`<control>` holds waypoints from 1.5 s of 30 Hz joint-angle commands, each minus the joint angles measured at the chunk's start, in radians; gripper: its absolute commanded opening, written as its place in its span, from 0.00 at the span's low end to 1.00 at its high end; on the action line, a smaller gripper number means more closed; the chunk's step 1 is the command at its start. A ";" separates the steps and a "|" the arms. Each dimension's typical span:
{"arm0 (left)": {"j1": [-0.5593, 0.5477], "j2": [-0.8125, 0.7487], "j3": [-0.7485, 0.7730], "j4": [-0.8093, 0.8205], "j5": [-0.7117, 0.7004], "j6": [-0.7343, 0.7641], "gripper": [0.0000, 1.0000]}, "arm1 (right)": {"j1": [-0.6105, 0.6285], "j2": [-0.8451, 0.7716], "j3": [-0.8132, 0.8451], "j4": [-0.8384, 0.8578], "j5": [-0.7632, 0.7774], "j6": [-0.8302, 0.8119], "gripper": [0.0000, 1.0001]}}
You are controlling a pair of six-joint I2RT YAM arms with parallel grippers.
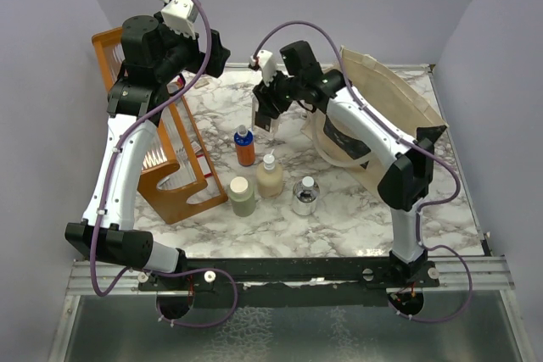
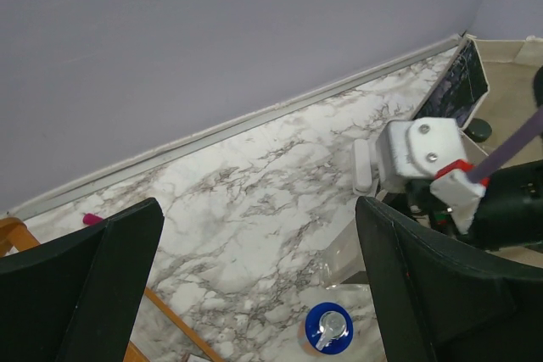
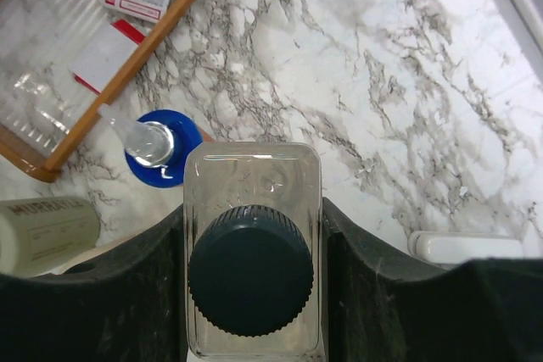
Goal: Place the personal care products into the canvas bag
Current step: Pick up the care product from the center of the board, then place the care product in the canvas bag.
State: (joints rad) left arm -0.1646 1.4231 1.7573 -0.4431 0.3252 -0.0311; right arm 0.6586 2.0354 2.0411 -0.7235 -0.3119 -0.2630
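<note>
Over the marble table [image 1: 356,209], the right hand [image 1: 268,116] clamps a clear, square, black-capped bottle [image 3: 253,201]; its smooth sides might slip before reaching the beige canvas bag [image 1: 399,99].

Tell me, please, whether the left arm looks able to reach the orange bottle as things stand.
Probably yes: the open left end effector faces the orange bottle with nothing between, though the right end effector holding a clear bottle hangs close beside it.

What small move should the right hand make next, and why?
Probably lift and carry rightward toward the canvas bag: the right hand is closed on the clear bottle with a black cap, and the bag lies just to its right.
</note>
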 commanded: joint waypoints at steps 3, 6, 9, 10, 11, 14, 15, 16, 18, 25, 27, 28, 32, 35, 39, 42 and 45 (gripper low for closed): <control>0.005 -0.013 -0.011 0.013 0.030 -0.002 0.98 | -0.002 -0.199 0.110 0.022 -0.029 -0.016 0.01; 0.004 -0.010 -0.001 0.014 0.043 -0.007 0.98 | -0.002 -0.265 0.116 0.022 -0.011 -0.028 0.01; 0.005 -0.003 0.007 0.015 0.051 -0.001 0.97 | -0.002 -0.323 0.129 0.020 -0.005 -0.040 0.01; 0.005 -0.001 0.011 0.014 0.051 0.000 0.96 | -0.002 -0.343 0.133 0.021 -0.001 -0.042 0.01; 0.005 0.001 0.014 0.014 0.052 0.001 0.96 | -0.002 -0.363 0.136 0.023 0.008 -0.045 0.01; 0.005 0.004 0.016 0.017 0.058 0.000 0.95 | -0.002 -0.428 0.135 0.028 0.042 -0.059 0.01; 0.005 0.006 0.015 0.021 0.066 -0.001 0.95 | -0.002 -0.448 0.132 0.030 0.060 -0.065 0.01; 0.005 0.006 0.010 0.027 0.073 -0.006 0.95 | -0.003 -0.468 0.130 0.033 0.077 -0.071 0.01; 0.004 0.006 -0.007 0.045 0.098 -0.012 0.94 | -0.013 -0.500 0.125 0.033 0.106 -0.081 0.01; -0.020 0.020 -0.121 0.135 0.223 -0.059 0.90 | -0.139 -0.579 0.122 0.023 0.118 -0.067 0.01; -0.046 0.026 -0.147 0.148 0.246 -0.055 0.90 | -0.182 -0.600 0.115 0.020 0.111 -0.057 0.01; -0.060 0.029 -0.161 0.151 0.254 -0.050 0.90 | -0.205 -0.610 0.111 0.018 0.106 -0.055 0.01; -0.136 0.053 -0.192 0.158 0.276 -0.032 0.89 | -0.281 -0.641 0.081 0.011 0.093 -0.045 0.01; -0.198 0.079 -0.193 0.156 0.273 -0.022 0.88 | -0.330 -0.653 0.048 -0.005 0.082 -0.034 0.01; -0.282 0.115 -0.190 0.149 0.247 -0.017 0.87 | -0.380 -0.670 -0.011 -0.011 0.074 -0.032 0.01; -0.336 0.140 -0.183 0.135 0.204 0.005 0.86 | -0.402 -0.678 -0.043 -0.010 0.056 -0.028 0.01; -0.381 0.171 -0.180 0.131 0.157 0.024 0.86 | -0.424 -0.681 -0.064 -0.009 0.031 -0.021 0.01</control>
State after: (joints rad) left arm -0.4946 1.5597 1.5627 -0.3225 0.5442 -0.0452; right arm 0.2615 1.4010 1.9781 -0.8650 -0.2268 -0.2962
